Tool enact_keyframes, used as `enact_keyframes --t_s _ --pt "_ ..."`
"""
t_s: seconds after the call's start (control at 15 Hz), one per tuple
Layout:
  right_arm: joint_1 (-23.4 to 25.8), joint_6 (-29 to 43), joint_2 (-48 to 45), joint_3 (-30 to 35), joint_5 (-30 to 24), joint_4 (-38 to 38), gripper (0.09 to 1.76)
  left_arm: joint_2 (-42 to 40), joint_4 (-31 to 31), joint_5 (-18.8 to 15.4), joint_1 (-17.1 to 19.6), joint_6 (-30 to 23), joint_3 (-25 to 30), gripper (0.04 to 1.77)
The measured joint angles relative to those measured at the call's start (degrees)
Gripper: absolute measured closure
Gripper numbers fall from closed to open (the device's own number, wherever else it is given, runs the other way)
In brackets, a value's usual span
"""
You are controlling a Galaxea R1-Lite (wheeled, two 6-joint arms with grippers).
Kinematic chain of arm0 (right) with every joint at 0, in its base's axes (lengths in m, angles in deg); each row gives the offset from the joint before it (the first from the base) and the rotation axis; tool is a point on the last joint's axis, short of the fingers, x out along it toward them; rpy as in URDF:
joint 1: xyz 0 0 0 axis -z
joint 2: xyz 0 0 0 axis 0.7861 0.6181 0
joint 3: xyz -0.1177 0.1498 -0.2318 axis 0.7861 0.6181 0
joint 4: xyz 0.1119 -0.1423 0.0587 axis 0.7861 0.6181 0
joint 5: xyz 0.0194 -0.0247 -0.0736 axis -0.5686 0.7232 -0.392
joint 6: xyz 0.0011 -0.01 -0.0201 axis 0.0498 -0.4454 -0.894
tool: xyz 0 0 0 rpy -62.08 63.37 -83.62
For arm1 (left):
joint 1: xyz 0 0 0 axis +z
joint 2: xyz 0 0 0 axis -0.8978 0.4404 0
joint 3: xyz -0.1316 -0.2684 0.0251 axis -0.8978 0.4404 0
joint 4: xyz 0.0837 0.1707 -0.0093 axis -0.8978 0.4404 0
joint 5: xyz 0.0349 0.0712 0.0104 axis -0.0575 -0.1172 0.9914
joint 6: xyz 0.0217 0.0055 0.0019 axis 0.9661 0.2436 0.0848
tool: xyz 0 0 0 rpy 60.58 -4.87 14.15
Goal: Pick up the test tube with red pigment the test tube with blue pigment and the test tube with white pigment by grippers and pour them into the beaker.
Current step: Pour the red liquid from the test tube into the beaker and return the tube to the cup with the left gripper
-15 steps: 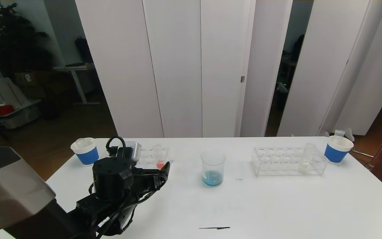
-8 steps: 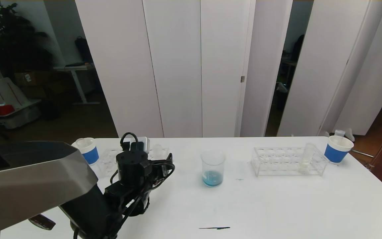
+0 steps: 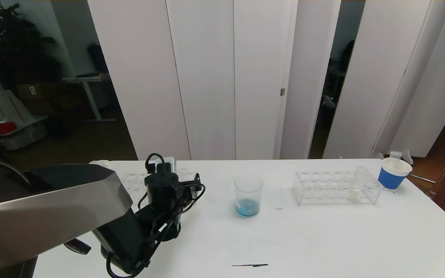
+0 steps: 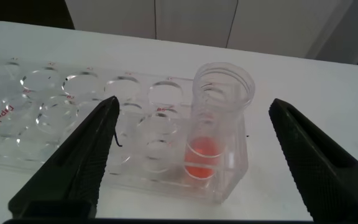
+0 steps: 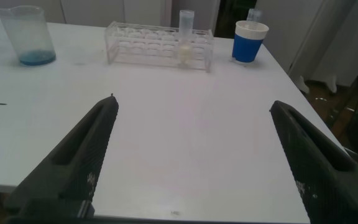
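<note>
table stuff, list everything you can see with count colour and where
beaker: 1, clear with blue liquid, table centre
red tube: 1, clear with orange-red liquid, end hole of left rack
left rack: 1, clear, left side of table
white tube: 1, clear with cream liquid, in right rack
right rack: 1, clear, right side of table
cups: 2, blue with white rims, one far right, one far left mostly hidden behind left arm
table: 1, white
left hand: 1, black, open, either side of red tube
right hand: 1, black, open, above bare table
</note>
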Motion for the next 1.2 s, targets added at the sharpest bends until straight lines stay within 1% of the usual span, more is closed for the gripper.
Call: enact_keyframes --t_s 0.07,0.13,0.2,0.27,0.33,0.4,0.47,0.53,1.2 --pt "0.0 0.0 0.0 0.0 0.0 0.0 0.1 0.4 0.0 0.2 0.2 0.1 -0.6 0.3" --pt "0.0 0.0 0.0 0.0 0.0 0.0 0.1 0.7 0.1 0.2 0.5 0.2 -1.2 0.62" --pt "0.0 0.0 0.0 0.0 0.0 0.0 0.1 1.1 0.0 -0.3 0.6 0.4 -1.7 1.1" --pt "0.0 0.0 0.0 0.0 0.0 0.0 0.1 1.5 0.0 -0.3 0.7 0.4 -1.9 1.38" --pt "0.0 0.0 0.0 0.0 0.0 0.0 0.1 1.8 -0.1 -0.3 0.8 0.5 -2.0 1.44" --pt "0.0 0.0 0.0 0.0 0.0 0.0 0.1 1.9 -0.1 -0.3 0.8 0.5 -2.1 1.21" --pt "0.0 0.0 0.0 0.0 0.0 0.0 0.1 2.0 -0.1 -0.2 0.8 0.5 -2.1 1.19" --pt "0.0 0.0 0.0 0.0 0.0 0.0 0.1 2.1 -0.1 -0.2 0.8 0.5 -2.1 1.24" --pt "0.0 0.0 0.0 0.0 0.0 0.0 0.1 2.2 0.1 -0.2 0.7 0.6 -2.3 1.24"
